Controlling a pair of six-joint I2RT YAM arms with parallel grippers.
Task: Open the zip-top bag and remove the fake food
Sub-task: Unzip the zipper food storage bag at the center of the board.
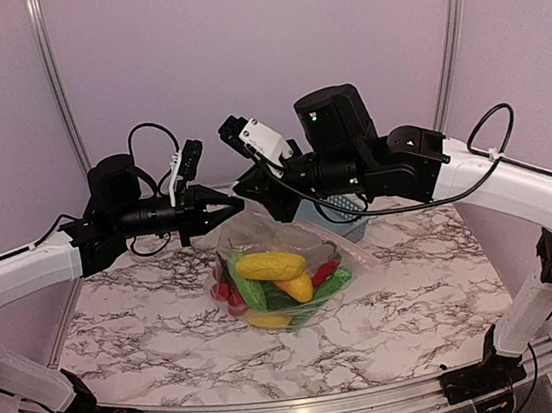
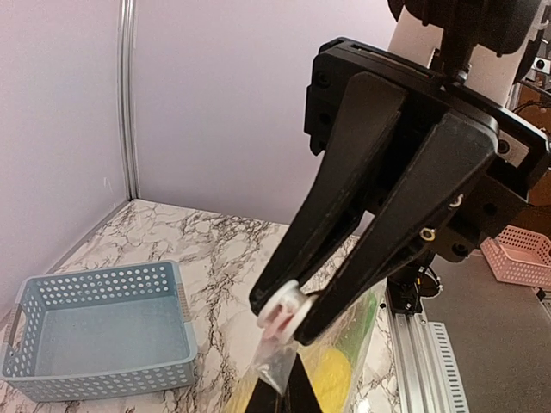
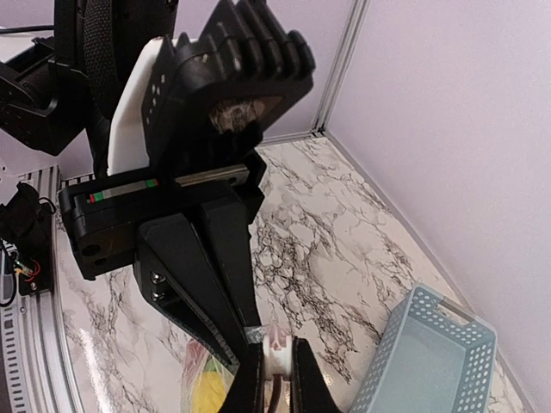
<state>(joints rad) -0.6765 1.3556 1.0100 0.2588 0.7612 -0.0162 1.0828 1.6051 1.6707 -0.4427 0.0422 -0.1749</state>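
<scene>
Clear zip-top bag (image 1: 259,233) pinched between fingers of left gripper (image 3: 246,341) and right gripper (image 2: 284,314); opening step; next, draw fingertips apart.

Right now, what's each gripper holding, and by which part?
Both hold the zip-top bag: left gripper and right gripper pinch its top zip edge, close together.

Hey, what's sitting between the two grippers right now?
Only the zip edge of the zip-top bag: the left gripper and right gripper pinch it nearly tip to tip, clearest in the left wrist view.
</scene>
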